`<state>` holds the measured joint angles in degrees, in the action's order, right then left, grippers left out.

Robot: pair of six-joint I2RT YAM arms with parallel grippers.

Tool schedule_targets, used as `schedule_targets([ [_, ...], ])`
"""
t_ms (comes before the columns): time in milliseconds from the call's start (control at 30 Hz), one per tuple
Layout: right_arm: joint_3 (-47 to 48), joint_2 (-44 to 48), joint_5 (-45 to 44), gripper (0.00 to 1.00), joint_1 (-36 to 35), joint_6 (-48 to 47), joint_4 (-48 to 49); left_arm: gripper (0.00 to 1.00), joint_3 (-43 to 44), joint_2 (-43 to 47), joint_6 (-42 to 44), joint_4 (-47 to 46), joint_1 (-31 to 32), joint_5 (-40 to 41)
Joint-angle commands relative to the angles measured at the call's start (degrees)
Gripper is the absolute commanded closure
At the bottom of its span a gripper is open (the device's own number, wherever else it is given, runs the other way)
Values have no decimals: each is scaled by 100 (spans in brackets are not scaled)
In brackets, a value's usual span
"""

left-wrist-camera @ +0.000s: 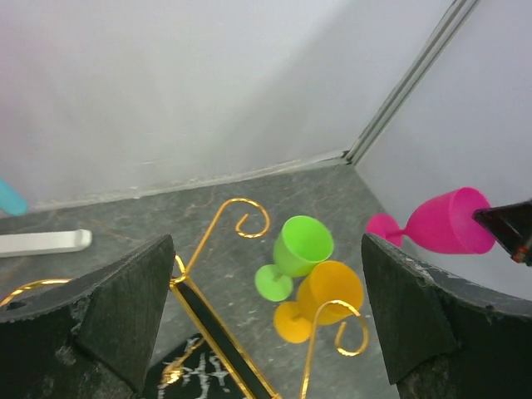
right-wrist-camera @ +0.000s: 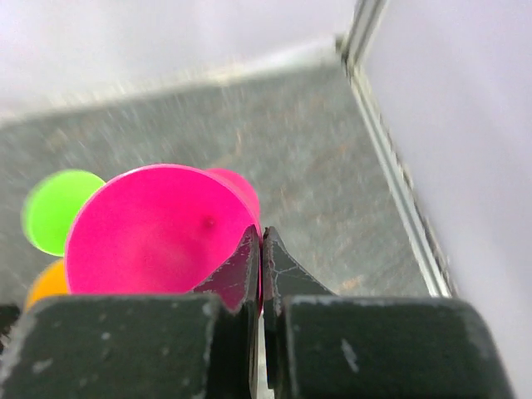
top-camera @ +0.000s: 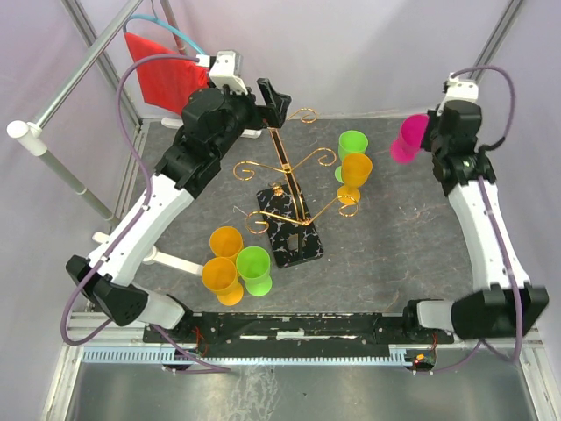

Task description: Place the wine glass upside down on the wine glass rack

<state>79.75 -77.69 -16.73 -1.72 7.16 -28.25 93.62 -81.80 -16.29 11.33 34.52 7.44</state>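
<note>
Since the right gripper [right-wrist-camera: 262,249] has its fingers pressed together on the rim of the pink wine glass [top-camera: 406,140], one finger inside the bowl and one outside, you're holding it by a thin wall only. The glass hangs off the table [top-camera: 394,237], at about 2 o'clock from the rack [top-camera: 289,189] and well apart from it. It lies roughly on its side, foot toward the rack.

It looks like moulded plastic: light, stiff, smooth, probably not fragile. A rim pinch that narrow will likely let it pivot or slip if you swing fast. The upside is that stem and foot stay free, which is what the wire arms need to catch. I'd keep this hold, not regrip at the stem.

The left gripper [top-camera: 274,98] is spread wide and empty, hovering at 12 o'clock over the rack. A green glass [top-camera: 351,143] and an orange glass [top-camera: 356,168] sit close by the 2 o'clock arm, so watch your clearance there.
</note>
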Motion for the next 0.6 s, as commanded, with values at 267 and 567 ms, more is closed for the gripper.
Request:
schedule_targets([
  [267,-1169,1621,1435,99,-120,-46,5125,0,-126,704,-3207,-876,2,1547],
  [567,-593,988,2067,100,-1010,243,6331,1,-771,1376,-5422,-1523,4,2029],
])
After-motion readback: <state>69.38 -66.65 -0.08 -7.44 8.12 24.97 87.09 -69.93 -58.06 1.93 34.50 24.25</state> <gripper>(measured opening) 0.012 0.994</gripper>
